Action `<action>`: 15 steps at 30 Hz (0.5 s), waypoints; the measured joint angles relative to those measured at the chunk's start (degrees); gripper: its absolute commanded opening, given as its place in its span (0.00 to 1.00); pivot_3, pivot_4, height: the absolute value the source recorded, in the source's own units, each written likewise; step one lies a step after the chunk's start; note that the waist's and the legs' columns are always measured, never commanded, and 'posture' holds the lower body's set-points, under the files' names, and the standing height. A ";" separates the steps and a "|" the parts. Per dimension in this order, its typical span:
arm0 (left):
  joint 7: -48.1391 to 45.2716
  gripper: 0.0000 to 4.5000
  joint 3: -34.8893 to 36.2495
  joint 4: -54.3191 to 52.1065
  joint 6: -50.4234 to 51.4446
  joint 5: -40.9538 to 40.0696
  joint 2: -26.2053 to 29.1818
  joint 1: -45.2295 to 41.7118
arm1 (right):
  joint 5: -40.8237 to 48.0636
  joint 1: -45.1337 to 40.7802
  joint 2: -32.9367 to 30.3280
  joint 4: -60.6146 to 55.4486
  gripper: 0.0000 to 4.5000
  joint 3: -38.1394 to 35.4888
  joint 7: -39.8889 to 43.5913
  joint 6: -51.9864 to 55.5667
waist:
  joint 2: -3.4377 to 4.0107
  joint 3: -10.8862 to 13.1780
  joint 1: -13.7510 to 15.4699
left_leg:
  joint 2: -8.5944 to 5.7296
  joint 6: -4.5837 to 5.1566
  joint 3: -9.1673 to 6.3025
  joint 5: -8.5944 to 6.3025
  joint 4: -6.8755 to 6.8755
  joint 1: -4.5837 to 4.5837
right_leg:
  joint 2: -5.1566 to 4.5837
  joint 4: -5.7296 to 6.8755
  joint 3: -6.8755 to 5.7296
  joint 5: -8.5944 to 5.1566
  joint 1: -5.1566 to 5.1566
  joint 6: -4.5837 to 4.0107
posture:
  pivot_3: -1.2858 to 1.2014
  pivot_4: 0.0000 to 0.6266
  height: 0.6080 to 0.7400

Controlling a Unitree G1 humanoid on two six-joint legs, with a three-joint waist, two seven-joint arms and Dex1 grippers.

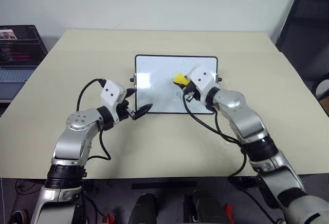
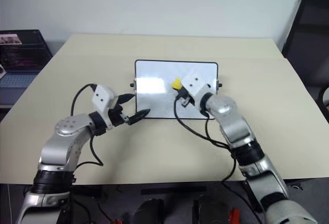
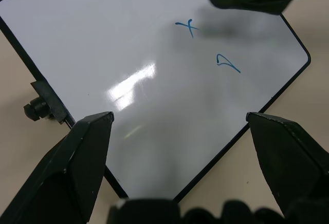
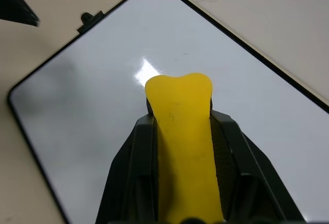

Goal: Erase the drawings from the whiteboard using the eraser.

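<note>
On the beige bench [image 1: 169, 147] I see the whiteboard [image 1: 154, 80] lying flat near the middle, with its thin black frame and a small black knob on each short side. My right end effector [image 1: 183, 82] is above the right half of the board, and it is clenched on the eraser [image 1: 179, 78]. From the right wrist camera I see the eraser [image 4: 182, 147] pressed between the two black fingers [image 4: 131, 172], with its yellow rounded end coming out past the fingertips and pointing over the white surface. I cannot tell if the eraser touches the board or is just above it.

My left end effector [image 1: 138, 106] is at the left near corner of the whiteboard, over the near edge of the frame. Its two black fingers [image 3: 77, 157] stand wide apart, released, and hold nothing. Between them, in the left wrist camera, I see the drawings [image 3: 205, 44] in blue marker: a mark like an "x" and below it a mark like a "9". The yellow eraser in its dark fingers is just beside the "x" mark. A third mark I cannot find; the place above the "x" is in view and blank.

A laptop [image 1: 15, 54] stands beside the bench at the far left.
</note>
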 measured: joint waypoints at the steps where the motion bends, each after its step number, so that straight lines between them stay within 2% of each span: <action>1: 0.00 1.00 -0.08 0.00 0.05 0.02 0.01 0.01 | -0.66 -0.58 0.37 1.98 0.23 0.14 0.07 -1.25 | 0.00 0.00 0.08 | -0.01 0.00 -0.03 0.00 0.00 -0.03 | -0.02 -0.01 -0.03 0.00 0.00 -0.01 | 0.52 0.24 1.00; 8: -0.06 1.00 -0.50 -0.32 0.29 0.04 0.03 -0.25 | -4.31 -7.97 3.36 18.82 0.23 0.70 -1.43 -8.85 | 0.00 0.00 -0.10 | 0.02 0.00 -0.04 0.00 0.00 -0.04 | -0.03 0.02 -0.04 0.01 -0.04 -0.02 | 0.52 0.24 1.00; 15: -0.17 1.00 -0.56 -0.38 0.34 0.05 0.02 -0.38 | -5.62 -8.60 3.04 21.71 0.23 1.38 2.27 -11.25 | 0.00 0.00 -0.14 | 0.00 0.00 -0.04 0.00 0.02 0.03 | -0.03 0.12 -0.03 0.01 0.00 -0.02 | 0.52 0.24 1.00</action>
